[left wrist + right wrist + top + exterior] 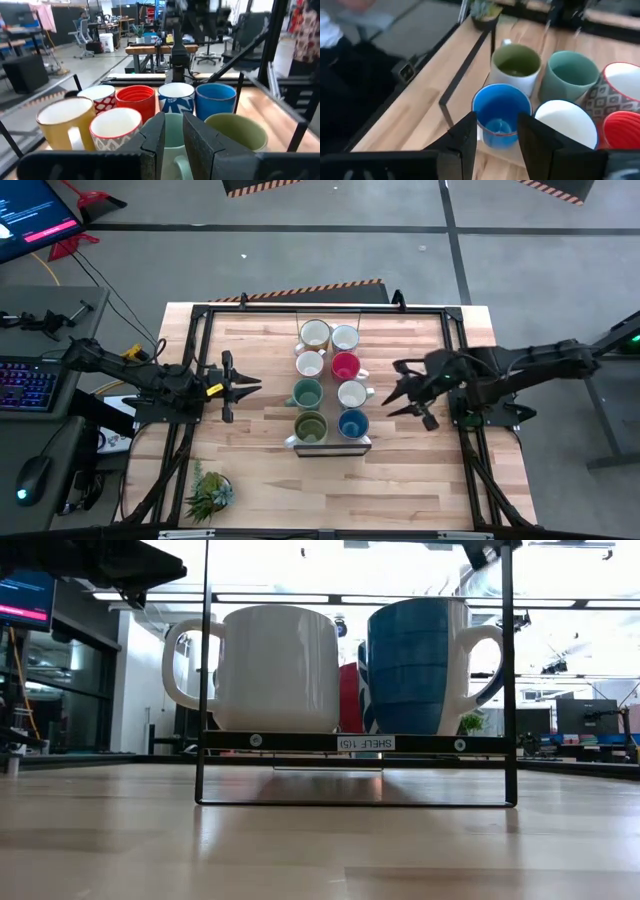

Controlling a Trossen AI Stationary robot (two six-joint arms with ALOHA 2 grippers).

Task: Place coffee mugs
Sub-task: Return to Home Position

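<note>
High view: all eight coffee mugs (308, 393) stand in two rows on the shelf (330, 448) mid-table (400, 480); left pincer (255, 385) narrowly parted, right pincer (397, 390) partly open, both empty; placing looks done; next, park both arms clear.

Table (400, 470): light wooden planks, centre of the high view.
Frame (330, 310): black metal rails around the tabletop.
Potted plant (208, 492): small, spiky, green; lower left of the table.
Keyboard (25, 383): purple backlit keys, left edge.
Mouse (33, 477): dark, lower left corner.
Monitor (30, 215): lit screen, upper left corner.
Hazard strip (310, 290): yellow-black stripes, just above the table's upper edge.
Shelf label (366, 743): white tag on a black rail, centre of the low view.
</note>
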